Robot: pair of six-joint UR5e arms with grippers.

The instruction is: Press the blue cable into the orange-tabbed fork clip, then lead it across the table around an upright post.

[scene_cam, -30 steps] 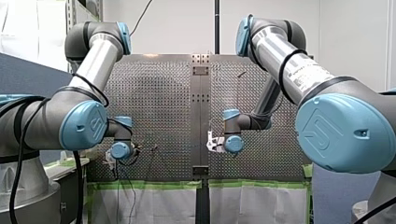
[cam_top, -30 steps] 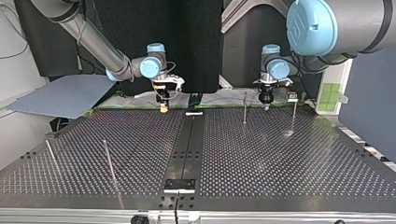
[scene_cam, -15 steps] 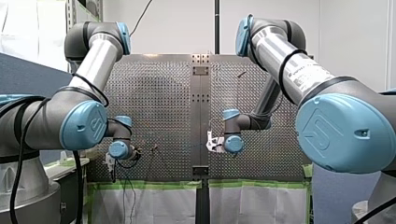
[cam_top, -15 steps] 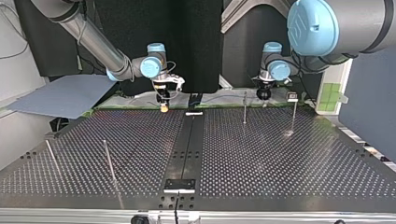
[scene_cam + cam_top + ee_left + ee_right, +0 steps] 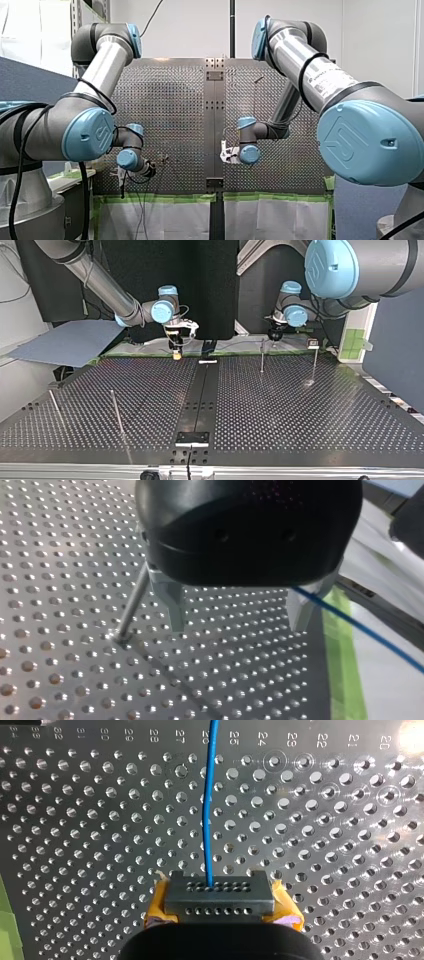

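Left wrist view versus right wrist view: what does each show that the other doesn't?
Only the left wrist view: my left gripper, fingers apart with nothing between them, an upright post beside one finger, and green tape. Only the right wrist view: my right gripper shut on a dark block that the blue cable runs into, yellow pads at its sides, printed hole numbers. Both: the blue cable and the perforated table.

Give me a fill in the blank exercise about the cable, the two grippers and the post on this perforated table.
1. The cable leading ahead from my right gripper is ____ in colour.
2. My left gripper's metal fingers are ____, not shut.
3. Beside one of those fingers stands a thin upright ____.
4. The tape along the table's edge is ____.
Missing words: blue; open; post; green.
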